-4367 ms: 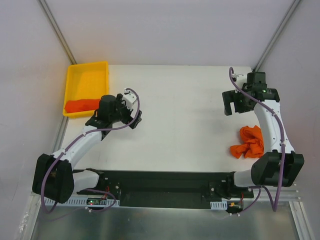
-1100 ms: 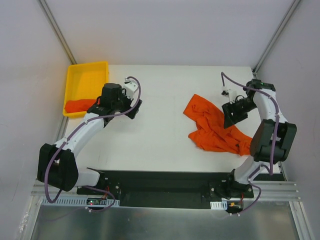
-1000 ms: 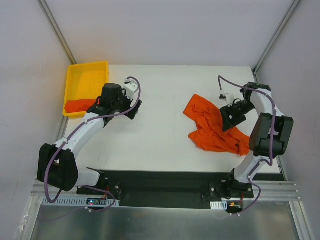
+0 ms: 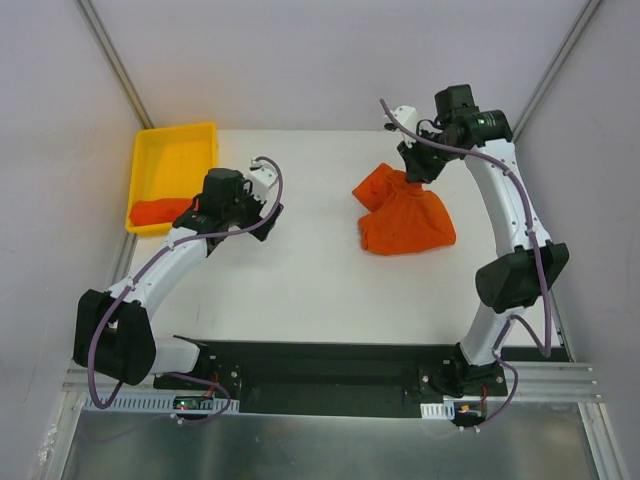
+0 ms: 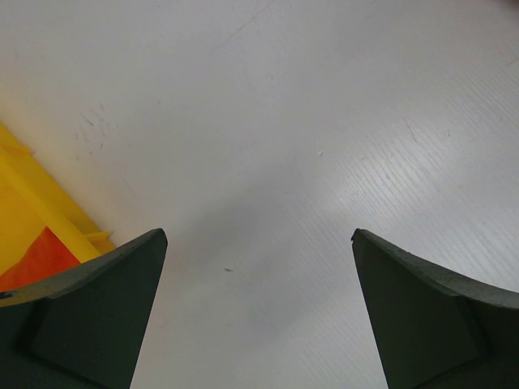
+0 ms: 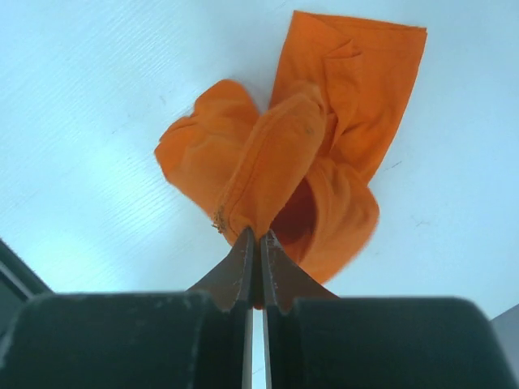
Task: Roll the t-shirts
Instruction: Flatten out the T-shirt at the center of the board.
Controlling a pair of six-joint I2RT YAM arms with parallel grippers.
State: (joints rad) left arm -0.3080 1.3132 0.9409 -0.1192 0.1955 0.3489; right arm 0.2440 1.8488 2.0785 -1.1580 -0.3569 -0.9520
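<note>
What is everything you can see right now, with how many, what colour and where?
Table shirt: one, orange, bunched just right of the table's middle.
Tray shirt: one, orange, in the tray.
Tray: one, yellow, at the table's far left corner.
Table: one, white, under everything.
Base plate: one, black, along the near edge.
Left arm: one, white and black, reaching toward the tray.
Right arm: one, white and black, stretched to the table shirt.
Left pincer: one, dark, open over bare table beside the tray.
Right pincer: one, dark, shut on a fold of the table shirt.
</note>
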